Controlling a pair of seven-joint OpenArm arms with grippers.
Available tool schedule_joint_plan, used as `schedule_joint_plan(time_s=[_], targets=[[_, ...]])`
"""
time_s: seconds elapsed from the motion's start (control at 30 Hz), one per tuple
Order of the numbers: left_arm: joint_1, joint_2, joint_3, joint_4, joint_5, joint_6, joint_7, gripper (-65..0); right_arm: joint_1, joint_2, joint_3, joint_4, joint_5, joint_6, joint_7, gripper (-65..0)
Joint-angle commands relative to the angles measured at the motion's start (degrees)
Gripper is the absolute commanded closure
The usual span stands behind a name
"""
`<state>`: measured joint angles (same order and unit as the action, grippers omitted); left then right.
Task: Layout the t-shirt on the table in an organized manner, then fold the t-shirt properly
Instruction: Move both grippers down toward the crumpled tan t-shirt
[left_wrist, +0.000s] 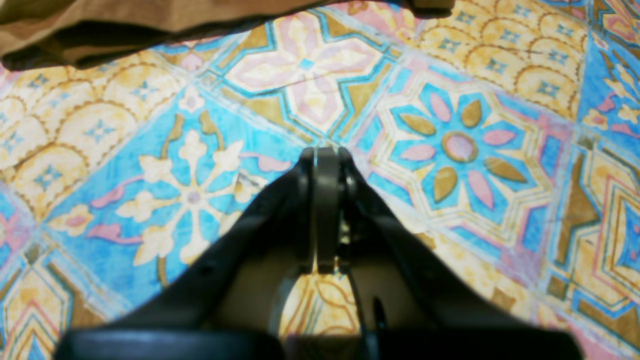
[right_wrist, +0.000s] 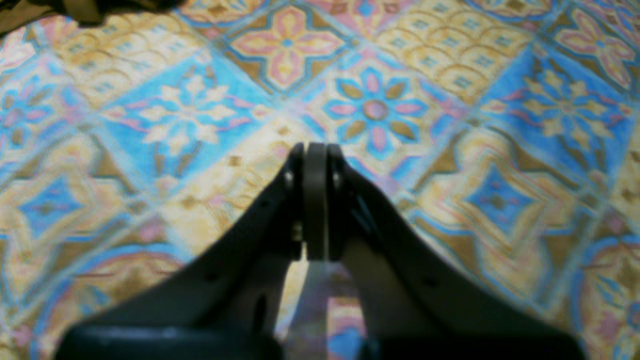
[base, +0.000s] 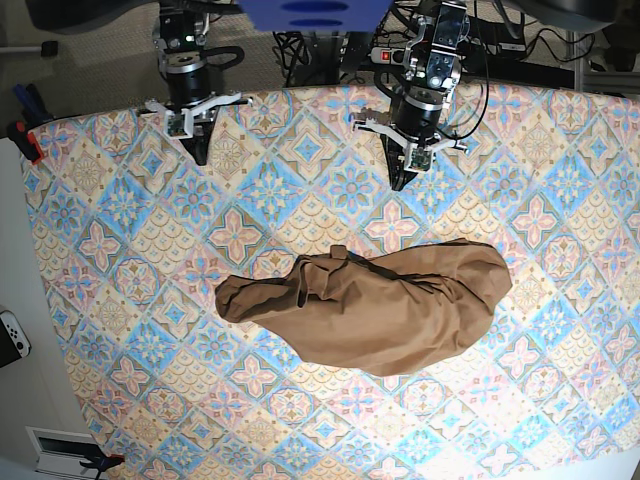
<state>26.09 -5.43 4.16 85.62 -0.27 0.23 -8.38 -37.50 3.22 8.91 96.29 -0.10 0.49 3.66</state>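
The tan-brown t-shirt (base: 375, 305) lies crumpled in a heap in the middle of the table (base: 130, 300). Its edge shows at the top left of the left wrist view (left_wrist: 90, 30) and at the top left corner of the right wrist view (right_wrist: 30, 10). My left gripper (base: 401, 183) hangs above the table near its far edge, just behind the shirt, shut and empty (left_wrist: 325, 152). My right gripper (base: 199, 157) hangs at the far left of the table, well away from the shirt, shut and empty (right_wrist: 314, 147).
The table's far edge curves behind both arms, with cables and a power strip (base: 400, 50) beyond it. A red clamp (base: 25, 140) sits at the table's left edge. A white controller (base: 10, 335) lies off the table at left.
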Motion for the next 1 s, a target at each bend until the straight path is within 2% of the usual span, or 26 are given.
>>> schedule_joint_plan(time_s=[0.0,0.43,0.57,0.7,0.83,0.97], targets=[[1.3,-0.2,-0.1,0.5,-0.2,0.1,5.4,0.0,-0.3,0.2,0.2,1.1,0.1,0.1,1.6,-0.5],[4.7,-0.5,-1.4,16.7,-0.1,0.1,5.6,0.0,-0.3,0.2,0.2,1.6,0.1,0.1,0.8,-0.5],[4.7,-0.2,-5.5,21.9,-0.1,0.1,5.6,0.0,3.0,0.2,-0.2,3.7,0.1,0.1,-7.0,-1.9],[4.5,-0.2,-10.1,24.0,-0.1,0.1,5.7,0.0,7.1,0.2,-2.4,6.9,0.1,0.1,-15.7,-10.6],[4.4,-0.3,-13.6,24.0,0.0,0.0,5.7,0.0,11.9,0.2,-7.1,9.2,0.1,0.1,-21.6,-20.3],[4.4,-0.4,-15.9,24.0,0.1,-0.1,5.7,0.0,16.9,0.2,-12.2,9.2,0.1,0.1,-25.8,-24.3]])
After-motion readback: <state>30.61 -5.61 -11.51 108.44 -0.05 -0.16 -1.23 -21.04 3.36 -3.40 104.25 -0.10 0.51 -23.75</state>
